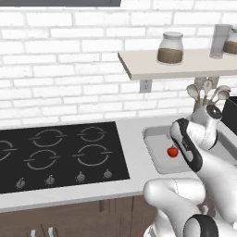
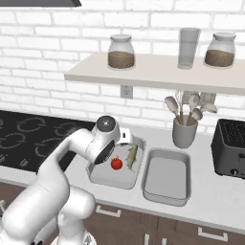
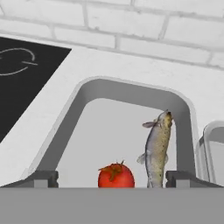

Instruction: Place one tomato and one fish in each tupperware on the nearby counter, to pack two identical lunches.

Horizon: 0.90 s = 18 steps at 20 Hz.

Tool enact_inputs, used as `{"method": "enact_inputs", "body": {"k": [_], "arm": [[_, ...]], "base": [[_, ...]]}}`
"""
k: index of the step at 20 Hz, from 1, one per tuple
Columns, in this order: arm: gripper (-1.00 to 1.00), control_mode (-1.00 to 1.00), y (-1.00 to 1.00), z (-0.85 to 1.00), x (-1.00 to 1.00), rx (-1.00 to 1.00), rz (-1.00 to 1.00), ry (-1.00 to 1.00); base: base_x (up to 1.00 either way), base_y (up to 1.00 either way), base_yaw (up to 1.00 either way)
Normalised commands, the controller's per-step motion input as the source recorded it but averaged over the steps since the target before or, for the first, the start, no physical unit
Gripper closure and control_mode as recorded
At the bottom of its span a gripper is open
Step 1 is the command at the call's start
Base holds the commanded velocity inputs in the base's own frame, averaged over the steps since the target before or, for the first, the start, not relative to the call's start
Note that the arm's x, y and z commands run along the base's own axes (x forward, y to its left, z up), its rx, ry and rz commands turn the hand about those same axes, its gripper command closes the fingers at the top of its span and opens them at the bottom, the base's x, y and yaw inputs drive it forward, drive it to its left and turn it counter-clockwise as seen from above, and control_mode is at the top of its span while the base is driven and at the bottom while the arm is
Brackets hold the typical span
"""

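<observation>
A white robot arm's gripper is hovering with its jaws spread apart, holding nothing, over the left tray on the counter. Inside, a red tomato is lying just beside a fish (on the tomato's right). The right tray is sitting just beside it, near a black toaster.

White brick wall at the far side. Pale shelf bearing two jars and a glass. Black cooktop at left, toaster far right, utensil crock below shelf.
</observation>
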Motion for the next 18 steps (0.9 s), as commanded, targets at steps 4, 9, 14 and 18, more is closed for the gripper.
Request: {"method": "enact_inputs", "body": {"k": [4, 9, 14, 18], "arm": [[-1.00, -1.00, 0.26, 0.32, -0.97, -0.07, -0.06, -0.12], [-1.00, -1.00, 0.51, 0.25, -0.96, -0.12, -0.22, -0.30], [-1.00, -1.00, 0.55, 0.41, -0.46, -0.05, -0.13, -0.45], [-1.00, -1.00, 0.42, 0.05, -0.54, -0.03, -0.03, -0.27]], "base": [[0.00, 0.00, 0.00], [0.00, 0.00, 0.00], [0.00, 0.00, 0.00], [0.00, 0.00, 0.00]]}}
